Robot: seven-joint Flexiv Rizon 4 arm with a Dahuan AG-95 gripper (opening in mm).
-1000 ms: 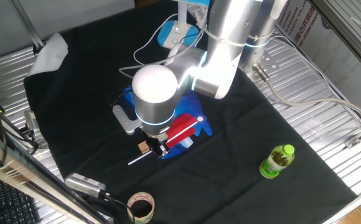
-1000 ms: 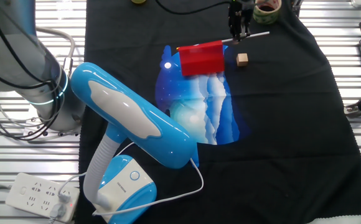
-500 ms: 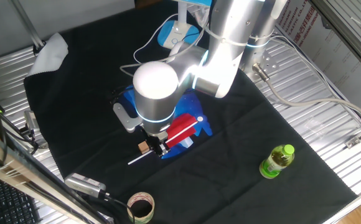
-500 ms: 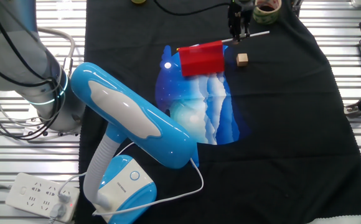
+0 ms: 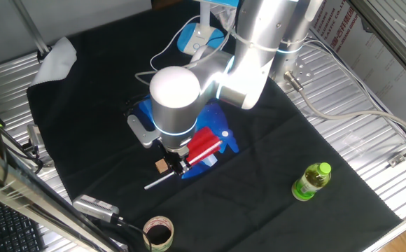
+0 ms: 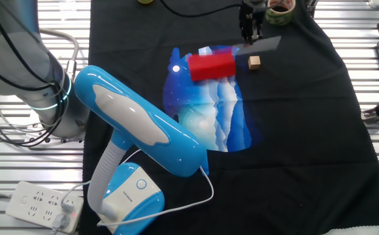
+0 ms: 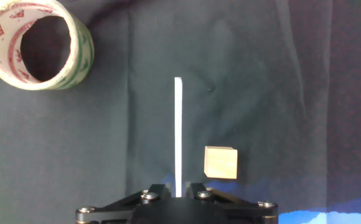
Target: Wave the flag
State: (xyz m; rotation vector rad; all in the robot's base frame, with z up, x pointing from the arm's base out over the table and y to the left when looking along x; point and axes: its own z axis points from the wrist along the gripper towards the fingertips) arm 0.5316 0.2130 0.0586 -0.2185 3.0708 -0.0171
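Observation:
The flag is a small red cloth [image 5: 204,145] on a thin white stick [image 5: 154,182]. It hangs just over the blue-and-white patterned cloth [image 6: 210,116]. In the other fixed view the red cloth [image 6: 210,65] looks squashed and the stick [image 6: 266,44] is blurred. My gripper [image 5: 179,166] points down and is shut on the stick between the cloth and the stick's free end. It also shows in the other fixed view [image 6: 249,34]. In the hand view the stick [image 7: 178,130] runs straight out from between my jaws [image 7: 178,190].
A small wooden cube [image 7: 221,162] lies right beside the stick, also in one fixed view [image 5: 161,166]. A tape roll [image 7: 37,43] lies beyond it. A green bottle [image 5: 311,180] lies at the right. A blue desk lamp [image 6: 137,130] stands over the black mat.
The flag has swung in my grip: the red cloth has tilted and looks shorter, and the stick's free end has shifted and blurred. The arm has barely moved.

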